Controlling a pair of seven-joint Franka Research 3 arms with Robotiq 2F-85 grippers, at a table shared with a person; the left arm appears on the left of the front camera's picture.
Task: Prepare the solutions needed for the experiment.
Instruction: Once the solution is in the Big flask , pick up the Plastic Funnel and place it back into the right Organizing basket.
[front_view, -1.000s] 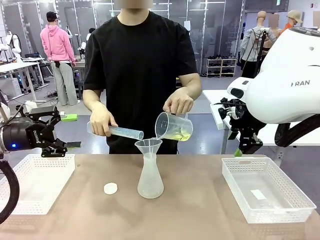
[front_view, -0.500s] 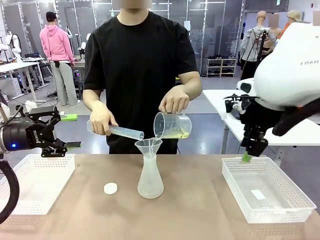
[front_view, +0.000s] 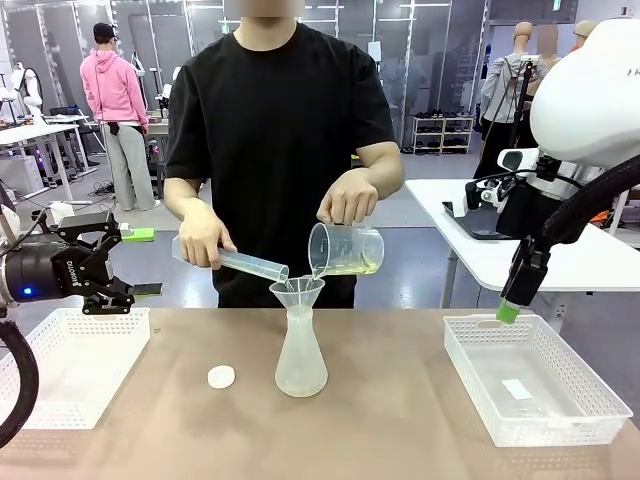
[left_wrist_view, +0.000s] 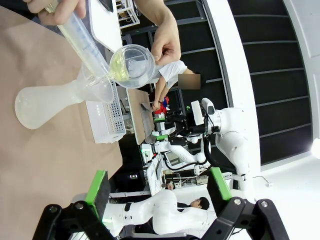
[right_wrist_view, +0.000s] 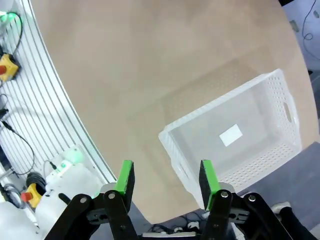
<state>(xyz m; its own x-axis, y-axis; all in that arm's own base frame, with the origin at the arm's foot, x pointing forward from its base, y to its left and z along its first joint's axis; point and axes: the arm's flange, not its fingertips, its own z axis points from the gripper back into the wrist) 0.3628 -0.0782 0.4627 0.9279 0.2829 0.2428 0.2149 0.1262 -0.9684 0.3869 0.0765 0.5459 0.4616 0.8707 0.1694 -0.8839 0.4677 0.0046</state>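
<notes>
Front view: a person's hand (front_view: 348, 200) tilts a beaker (front_view: 345, 250) at the funnel (front_view: 297, 292) on the flask (front_view: 301, 360).
Solution (front_view: 352, 267): shallow yellow-green layer in the beaker, just above the funnel.
Other hand (front_view: 200, 240): tilted cylinder (front_view: 250, 264), mouth at the funnel rim.
Cap (front_view: 221, 376): on the table (front_view: 400, 420), left of the flask.
Left claw (front_view: 140, 262) (left_wrist_view: 157, 186): wide, empty, above the left basket (front_view: 60, 410).
Right claw (front_view: 508, 310) (right_wrist_view: 166, 179): jaws apart, empty, over the right basket (front_view: 555, 428) edge.

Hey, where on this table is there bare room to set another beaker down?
Widest bare table lies between the flask and the right basket. A smaller patch sits between the white cap and the left basket. Crowded: above the funnel, where the person tilts a beaker of solution and a cylinder.
</notes>
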